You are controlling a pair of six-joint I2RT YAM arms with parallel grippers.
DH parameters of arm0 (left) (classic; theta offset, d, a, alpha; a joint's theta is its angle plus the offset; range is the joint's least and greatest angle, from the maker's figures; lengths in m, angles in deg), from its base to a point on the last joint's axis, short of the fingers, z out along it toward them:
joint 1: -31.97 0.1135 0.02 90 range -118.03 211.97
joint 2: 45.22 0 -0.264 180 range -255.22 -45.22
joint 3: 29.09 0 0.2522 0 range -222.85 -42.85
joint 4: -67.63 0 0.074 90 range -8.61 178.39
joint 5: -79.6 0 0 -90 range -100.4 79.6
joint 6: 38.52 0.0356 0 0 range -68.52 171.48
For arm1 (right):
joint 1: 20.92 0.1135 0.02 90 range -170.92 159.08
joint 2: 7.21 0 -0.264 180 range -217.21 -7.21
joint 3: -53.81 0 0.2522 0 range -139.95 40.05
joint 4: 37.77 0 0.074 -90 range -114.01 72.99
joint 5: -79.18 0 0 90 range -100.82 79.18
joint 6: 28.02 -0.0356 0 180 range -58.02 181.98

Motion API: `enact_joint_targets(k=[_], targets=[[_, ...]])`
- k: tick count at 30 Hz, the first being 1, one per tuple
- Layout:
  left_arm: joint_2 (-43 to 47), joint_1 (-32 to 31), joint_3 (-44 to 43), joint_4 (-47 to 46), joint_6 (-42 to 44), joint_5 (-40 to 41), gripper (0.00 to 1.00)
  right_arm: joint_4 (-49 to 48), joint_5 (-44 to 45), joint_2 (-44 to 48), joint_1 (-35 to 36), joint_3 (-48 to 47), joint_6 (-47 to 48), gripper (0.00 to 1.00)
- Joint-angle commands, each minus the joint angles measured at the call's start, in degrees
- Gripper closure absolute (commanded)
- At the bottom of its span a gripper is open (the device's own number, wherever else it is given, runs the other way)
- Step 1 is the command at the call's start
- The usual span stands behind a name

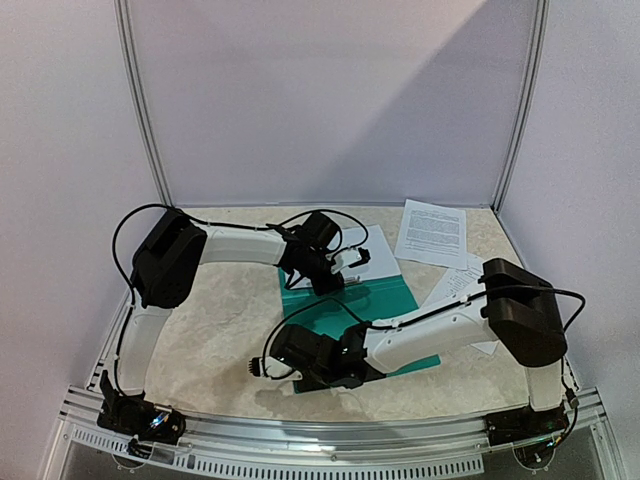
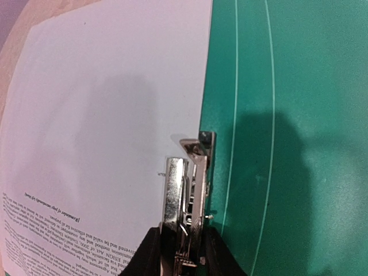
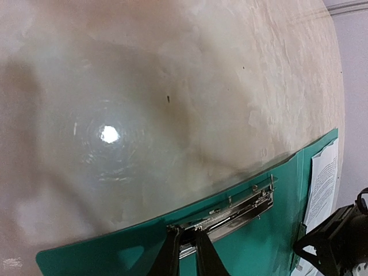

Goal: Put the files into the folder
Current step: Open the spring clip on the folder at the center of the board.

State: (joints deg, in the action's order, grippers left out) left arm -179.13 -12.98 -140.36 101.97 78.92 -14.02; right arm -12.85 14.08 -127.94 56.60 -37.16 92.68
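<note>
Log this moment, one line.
left pincer: shut on small clip | right pincer: slightly open around long clip | sheet: beside small clip | folder: open

Surface: glossy beige marbled surface (image 3: 172, 86), with a round white glare spot (image 3: 108, 134), spreading left of the folder.
Folder: flat teal-green plastic folder (image 3: 115, 253), lying open on the surface.
Clip: long silver metal clip (image 3: 236, 210), lying along the folder's inside.
Right tool (image 3: 188, 244): black fingers close together, straddling the clip's near end; contact unclear.
Sheet: white printed paper sheet (image 3: 323, 184), on the folder's far part.
Left tool (image 3: 333, 244): black, just beside the sheet.
</note>
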Motion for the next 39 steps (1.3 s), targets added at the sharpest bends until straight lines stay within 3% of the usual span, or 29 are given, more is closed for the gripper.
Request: enact_joint_targets(k=[1,9,14,24,31,39], targets=[[-9.37,-0.14,5.47,18.40,1.39,2.64,0.85,1.50,0.16,-2.46,0.09,-2.15,1.98,0.91],[-9.42,0.04,5.41,18.48,1.32,2.39,0.85,4.82,1.99,-2.50,0.04,-1.94,2.79,0.90],[-9.44,0.01,5.32,18.58,1.31,2.30,0.85,3.86,2.73,-2.46,0.04,-1.56,2.70,0.83],[-9.46,0.12,5.32,18.62,1.34,2.13,0.85,2.88,2.16,-5.16,0.09,-4.17,4.85,0.86],[-9.53,0.13,5.23,18.62,1.26,2.12,0.85,1.83,2.40,-5.57,0.81,-5.63,5.80,0.82],[-9.49,0.12,5.23,18.73,1.31,2.15,0.85,2.17,1.64,-6.56,1.58,-7.01,6.75,0.88]])
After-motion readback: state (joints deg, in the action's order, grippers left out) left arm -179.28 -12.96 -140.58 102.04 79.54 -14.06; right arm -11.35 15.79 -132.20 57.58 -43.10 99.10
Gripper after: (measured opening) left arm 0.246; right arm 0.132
